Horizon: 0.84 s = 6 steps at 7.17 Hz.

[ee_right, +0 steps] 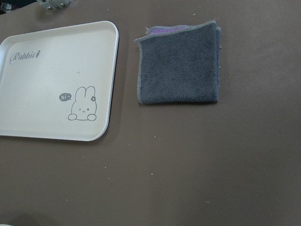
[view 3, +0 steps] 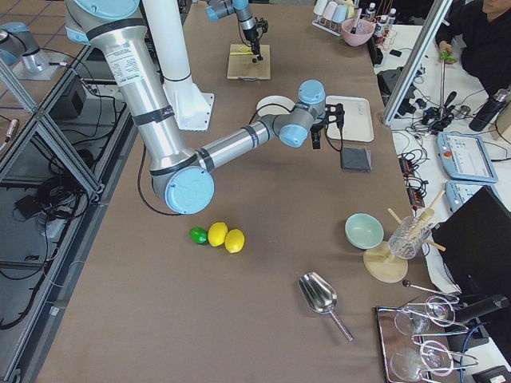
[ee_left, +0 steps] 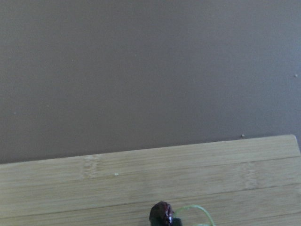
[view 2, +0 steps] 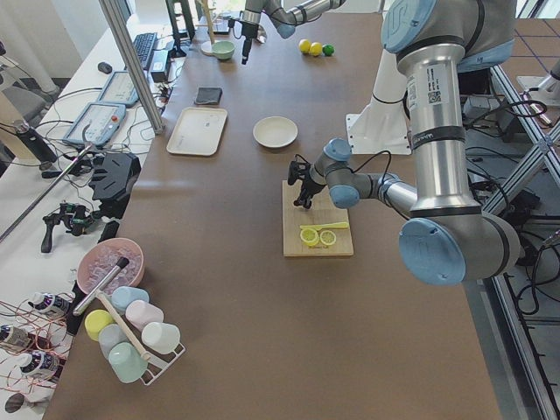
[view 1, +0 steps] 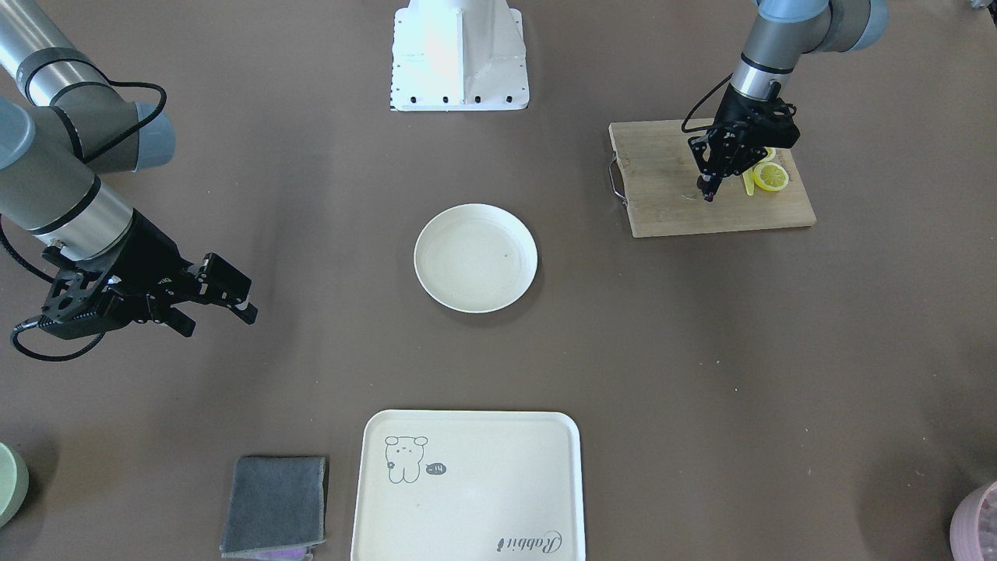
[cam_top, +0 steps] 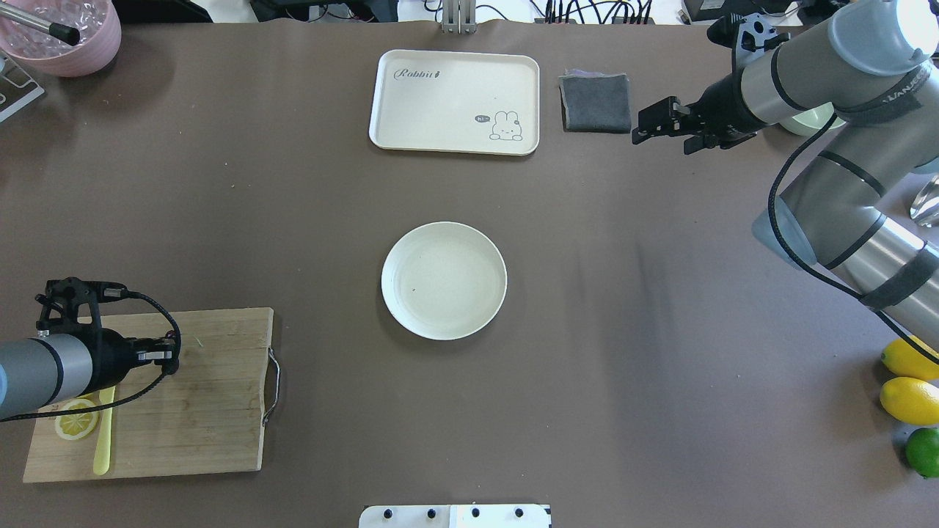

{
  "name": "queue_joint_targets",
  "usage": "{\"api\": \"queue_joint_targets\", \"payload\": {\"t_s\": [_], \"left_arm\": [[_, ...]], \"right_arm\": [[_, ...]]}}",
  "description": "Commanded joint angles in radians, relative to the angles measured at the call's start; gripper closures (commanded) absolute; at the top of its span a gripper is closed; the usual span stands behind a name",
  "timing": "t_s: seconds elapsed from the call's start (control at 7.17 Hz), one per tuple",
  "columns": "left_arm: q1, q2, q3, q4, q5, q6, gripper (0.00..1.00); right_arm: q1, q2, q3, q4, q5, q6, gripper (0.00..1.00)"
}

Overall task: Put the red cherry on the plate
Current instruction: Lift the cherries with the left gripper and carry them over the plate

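The red cherry (view 1: pixel 709 196) is a tiny dark maroon fruit with a thin green stem, pinched at the tip of my left gripper (view 1: pixel 708 188). The gripper points down over the wooden cutting board (view 1: pixel 670 206). In the left wrist view the red cherry (ee_left: pixel 161 214) sits at the bottom edge, just over the board (ee_left: pixel 141 179); I cannot tell whether it touches the wood. The round cream-white plate (view 1: pixel 475 257) lies mid-table with nothing on it, well away from that gripper. My right gripper (view 1: pixel 222 305) hovers open and holds nothing, far to the plate's other side.
Lemon slices (view 1: pixel 771 177) and a yellow knife (cam_top: pixel 103 440) lie on the board beside my left gripper. A cream tray (cam_top: pixel 455 101) with a rabbit drawing and a grey cloth (cam_top: pixel 596 101) sit beyond the plate. Two lemons (cam_top: pixel 910 400) and a lime (cam_top: pixel 923 451) lie near my right arm.
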Motion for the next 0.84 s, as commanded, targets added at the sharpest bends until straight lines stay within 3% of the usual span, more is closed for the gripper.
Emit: {"api": "queue_joint_targets", "payload": {"t_s": [0.0, 0.28, 0.56, 0.7], "left_arm": [[-0.077, -0.005, -0.055, 0.001, -0.051, 0.001, 1.00], [-0.104, -0.166, -0.043, 0.072, -0.057, -0.007, 1.00], [-0.102, -0.489, 0.019, 0.359, -0.056, -0.063, 1.00], [-0.089, -0.670, 0.118, 0.468, -0.053, -0.132, 1.00]], "right_arm": [[0.003, -0.002, 0.003, 0.000, 0.006, 0.000, 0.00], [0.016, -0.016, 0.006, 0.003, 0.016, -0.001, 0.00], [0.018, -0.017, 0.008, 0.003, 0.016, -0.001, 0.00], [0.019, -0.017, 0.006, 0.003, 0.016, -0.001, 0.00]]}}
